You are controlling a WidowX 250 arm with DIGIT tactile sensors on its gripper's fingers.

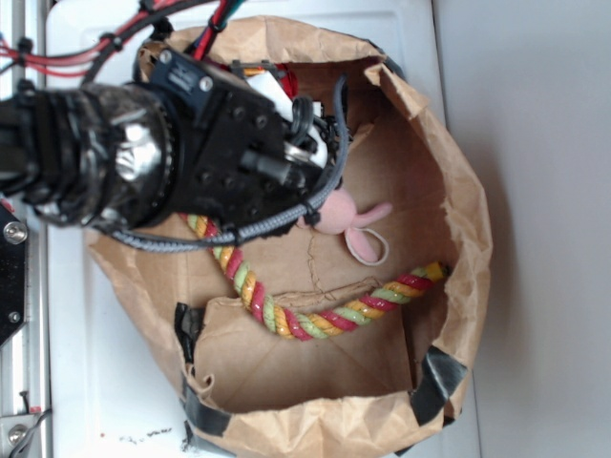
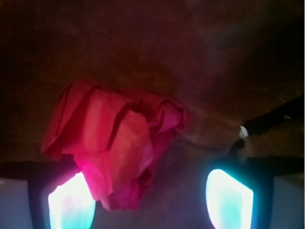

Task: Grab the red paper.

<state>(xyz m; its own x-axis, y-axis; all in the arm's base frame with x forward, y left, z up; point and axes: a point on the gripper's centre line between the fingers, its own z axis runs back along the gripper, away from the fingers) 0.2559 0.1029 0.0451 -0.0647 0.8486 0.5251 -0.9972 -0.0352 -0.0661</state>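
The red paper (image 2: 116, 143) is a crumpled bright red wad lying on the brown bag floor, filling the left middle of the wrist view. My gripper (image 2: 150, 200) is open, its two glowing fingertips (image 2: 71, 202) wide apart at the bottom of that view. The wad's lower edge reaches down between them, close against the left pad; the right pad stands apart from it. In the exterior view the black gripper (image 1: 305, 143) reaches into the bag's upper left, and only a sliver of the red paper (image 1: 284, 73) shows behind it.
A wide brown paper bag (image 1: 449, 162) with taped corners surrounds everything. A pink plush mouse (image 1: 344, 218) lies mid-bag beside the gripper. A red-yellow-green twisted rope (image 1: 315, 320) curves across the bag floor. White table surface (image 1: 535, 229) lies right of the bag.
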